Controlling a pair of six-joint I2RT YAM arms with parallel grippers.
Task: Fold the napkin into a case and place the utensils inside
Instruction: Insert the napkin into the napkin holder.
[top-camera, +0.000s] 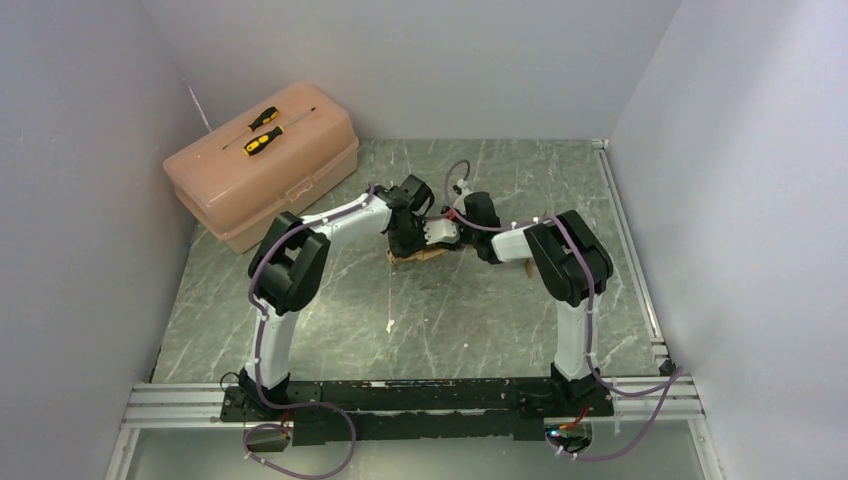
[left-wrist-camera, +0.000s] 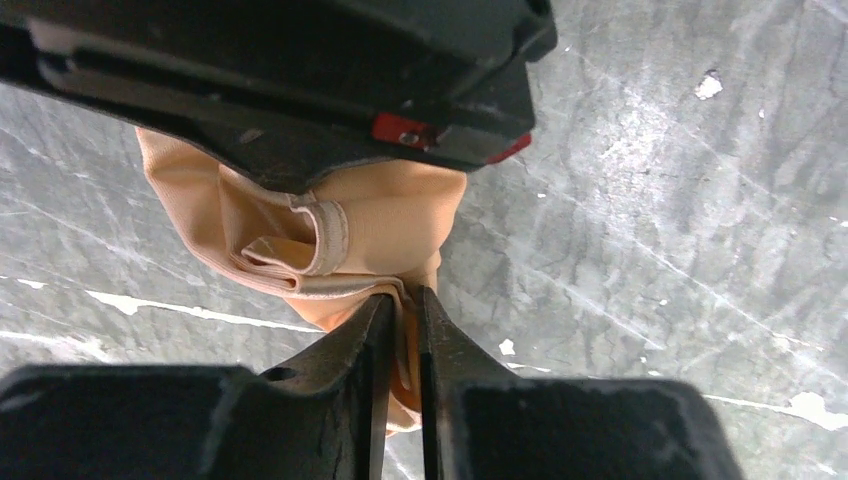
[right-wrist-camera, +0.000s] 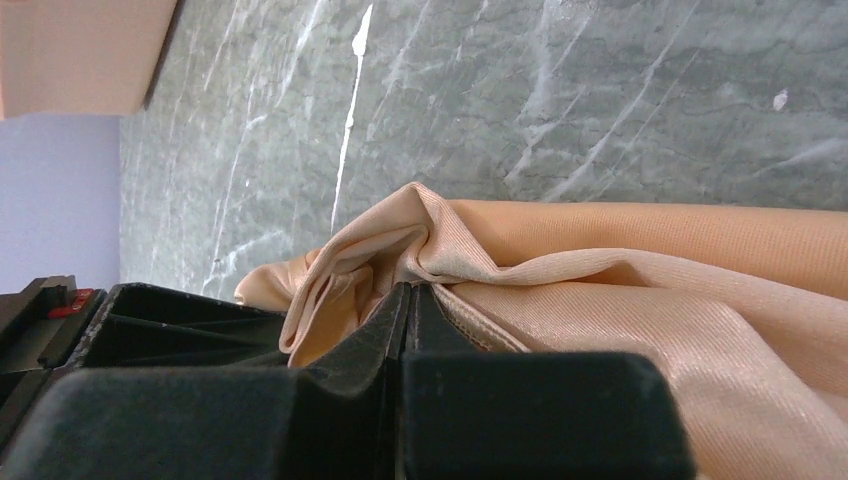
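Wrist cams show my left pincer and right pincer each pinching a fold of the napkin. From above it's mostly hidden.

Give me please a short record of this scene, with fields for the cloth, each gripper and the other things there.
napkin: peach-tan, bunched and creased, not yet a flat packet
napkin place: middle of the green marbled table, under both wrists
left gripper: nearly closed, pinching a napkin edge
right gripper: closed on a napkin fold
toolbox: pink, lid shut, far left corner
screwdrivers: two, yellow and black, lying on the toolbox lid
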